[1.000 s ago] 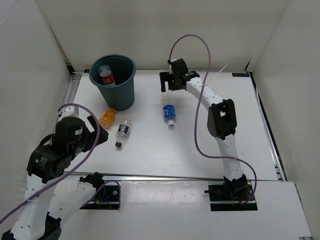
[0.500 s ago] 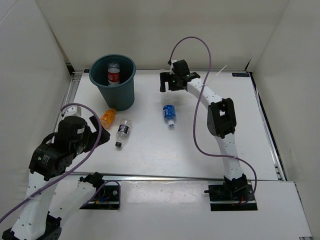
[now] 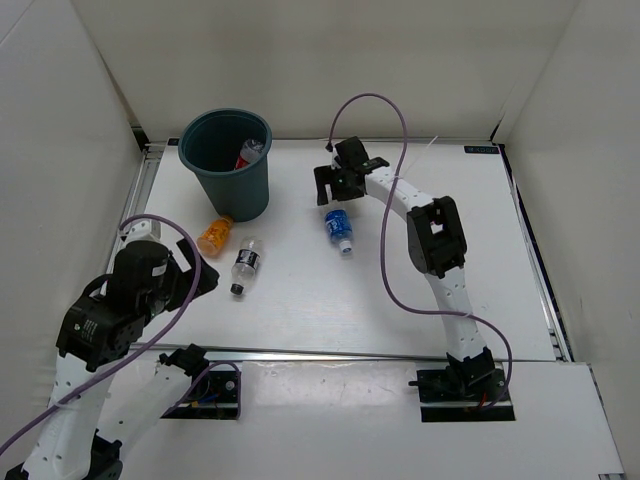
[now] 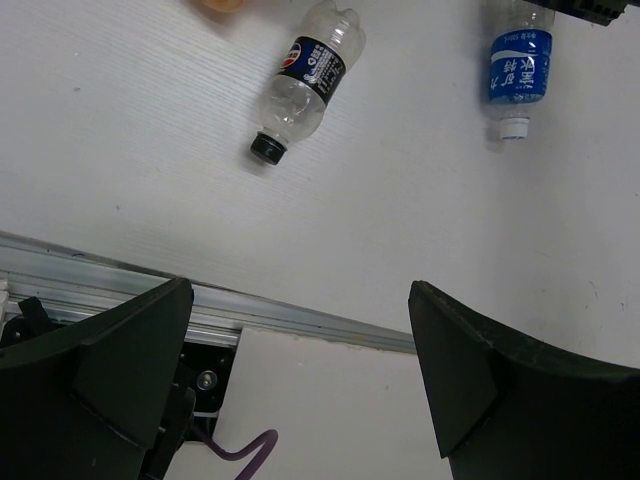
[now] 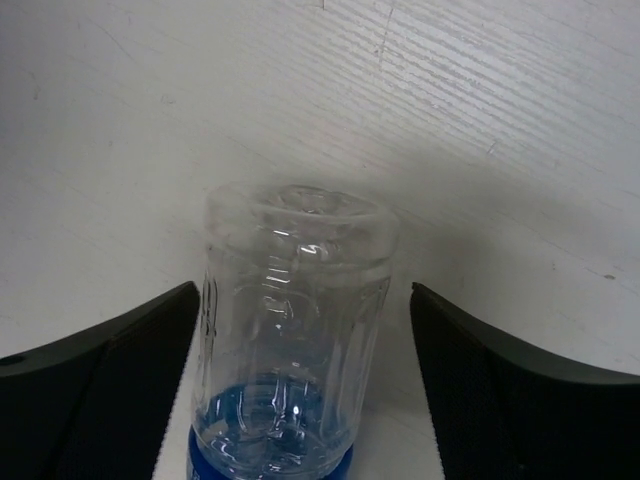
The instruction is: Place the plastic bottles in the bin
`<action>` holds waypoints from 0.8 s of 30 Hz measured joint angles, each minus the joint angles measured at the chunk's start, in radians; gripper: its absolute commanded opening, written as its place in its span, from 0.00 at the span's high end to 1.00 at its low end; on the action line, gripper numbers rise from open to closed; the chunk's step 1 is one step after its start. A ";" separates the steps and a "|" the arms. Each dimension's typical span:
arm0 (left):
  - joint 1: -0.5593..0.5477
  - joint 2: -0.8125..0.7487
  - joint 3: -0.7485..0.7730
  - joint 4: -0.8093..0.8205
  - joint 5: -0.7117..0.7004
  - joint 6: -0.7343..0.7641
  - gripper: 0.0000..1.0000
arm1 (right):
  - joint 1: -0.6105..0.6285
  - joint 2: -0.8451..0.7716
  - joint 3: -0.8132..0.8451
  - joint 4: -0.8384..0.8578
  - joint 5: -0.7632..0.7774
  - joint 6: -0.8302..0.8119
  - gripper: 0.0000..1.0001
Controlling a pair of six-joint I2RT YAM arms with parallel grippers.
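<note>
The dark teal bin (image 3: pixel 222 170) stands at the back left with a red-labelled bottle (image 3: pixel 248 152) lying tilted inside. On the table lie an orange bottle (image 3: pixel 214 236), a dark-labelled bottle (image 3: pixel 244 264) (image 4: pixel 300 85) and a blue-labelled bottle (image 3: pixel 339 228) (image 4: pixel 520 68). My right gripper (image 3: pixel 336 200) (image 5: pixel 300 385) is open, straddling the clear base end of the blue-labelled bottle (image 5: pixel 295 330), with a gap on each side. My left gripper (image 3: pixel 198 274) (image 4: pixel 300 380) is open and empty, hovering near the front rail, short of the dark-labelled bottle.
White walls enclose the table on three sides. A metal rail (image 4: pixel 300 322) runs along the front edge, with the arm base and a purple cable (image 4: pixel 235 455) below it. The orange bottle lies right beside the bin's base.
The red-labelled bottle has sunk and tipped over inside the bin. My right gripper has come down over the blue-labelled bottle, its jaws narrowing a little. The left arm has barely shifted.
</note>
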State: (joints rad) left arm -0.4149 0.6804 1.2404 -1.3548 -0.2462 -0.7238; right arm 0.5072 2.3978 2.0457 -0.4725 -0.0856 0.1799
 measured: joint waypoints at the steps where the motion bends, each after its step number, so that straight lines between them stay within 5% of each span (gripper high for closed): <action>1: 0.000 -0.002 0.000 0.000 0.000 -0.001 0.00 | -0.001 0.001 0.000 -0.002 -0.003 -0.002 0.20; 9: 0.000 0.000 -0.002 0.000 0.005 -0.003 0.00 | -0.004 -0.010 -0.035 0.012 -0.031 -0.002 0.56; 18: 0.000 0.008 0.006 0.000 0.008 -0.003 0.00 | -0.003 -0.101 -0.117 -0.027 -0.034 0.000 0.73; 24: 0.000 0.002 0.006 0.000 0.008 -0.003 0.00 | 0.000 -0.270 -0.121 -0.026 -0.048 0.025 0.73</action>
State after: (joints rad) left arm -0.4149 0.6827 1.2465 -1.3544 -0.2379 -0.7269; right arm 0.5076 2.1277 1.9247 -0.4988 -0.1337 0.2047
